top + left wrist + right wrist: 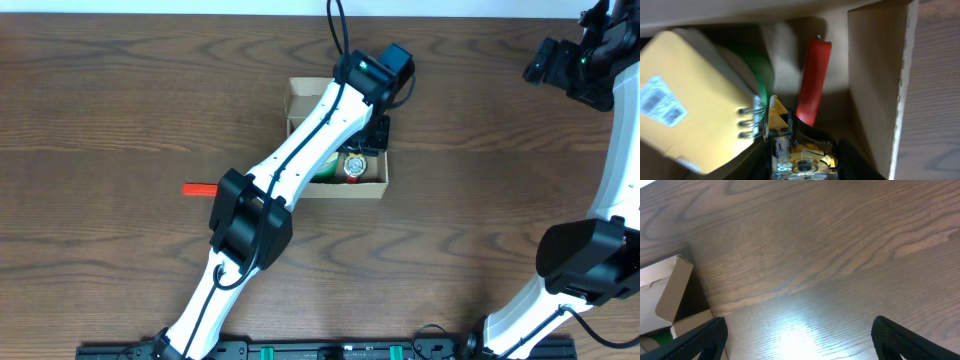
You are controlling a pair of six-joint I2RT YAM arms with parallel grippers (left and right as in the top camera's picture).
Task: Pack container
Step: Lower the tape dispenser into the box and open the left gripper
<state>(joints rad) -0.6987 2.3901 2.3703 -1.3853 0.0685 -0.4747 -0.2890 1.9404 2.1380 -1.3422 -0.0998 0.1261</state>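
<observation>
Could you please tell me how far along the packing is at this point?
Done: a yellow notepad, a green item and a red stick already lie in the box. In hand: the left end effector is inside it, seemingly gripping a yellow item. Left: a red piece on the table, and probably closing the box; the right end effector waits open.

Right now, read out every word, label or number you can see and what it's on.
On the yellow spiral-bound notepad, a white sticker: barcode-like print, too blurred to read.
In the brown cardboard box, a round white-faced item: markings too small to read.
Nothing else legible.
</observation>
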